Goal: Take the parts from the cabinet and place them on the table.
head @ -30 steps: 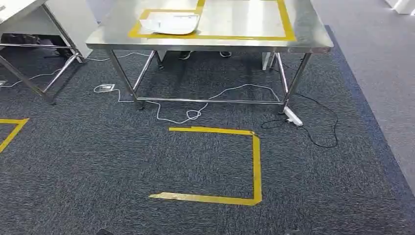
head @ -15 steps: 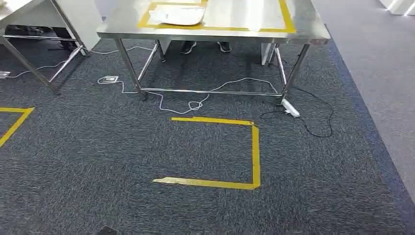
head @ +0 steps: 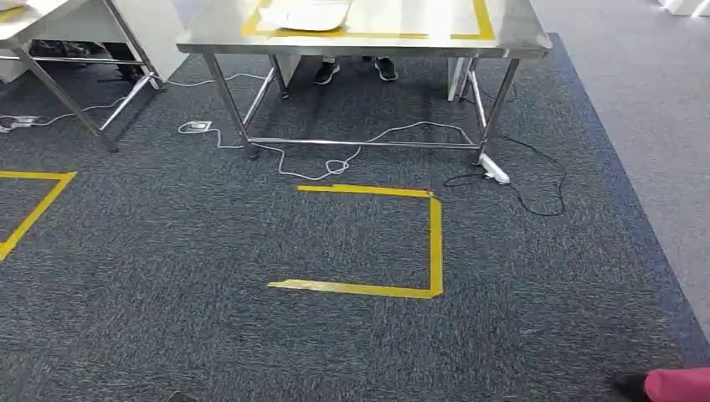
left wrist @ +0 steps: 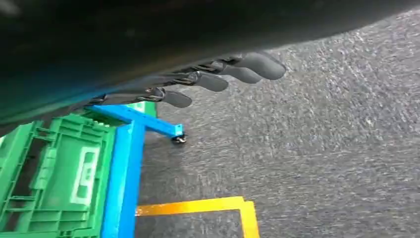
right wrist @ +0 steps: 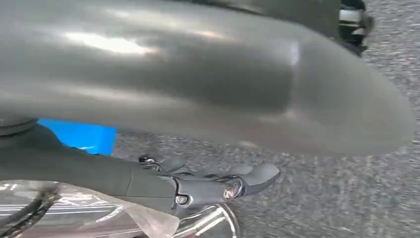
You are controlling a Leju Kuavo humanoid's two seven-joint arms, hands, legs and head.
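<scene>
A steel tabletop (head: 502, 38) is standing ahead on dark carpet (head: 251, 352), marked with yellow tape (head: 368, 36). A flat white bag (head: 306, 14) is lying inside the taped frame near its left end. A person's shoes (head: 356, 70) are showing under the table, and white cables (head: 326, 167) and a power strip (head: 494, 173) are trailing round its legs. An open square of yellow floor tape (head: 419, 251) is lying in front.

The left hand (left wrist: 218, 79) is hanging over the carpet, fingers loosely apart and holding nothing, near a blue frame (left wrist: 124, 163) carrying a green crate (left wrist: 54, 173).

The right hand (right wrist: 218, 186) is holding nothing, fingers extended over the carpet.
</scene>
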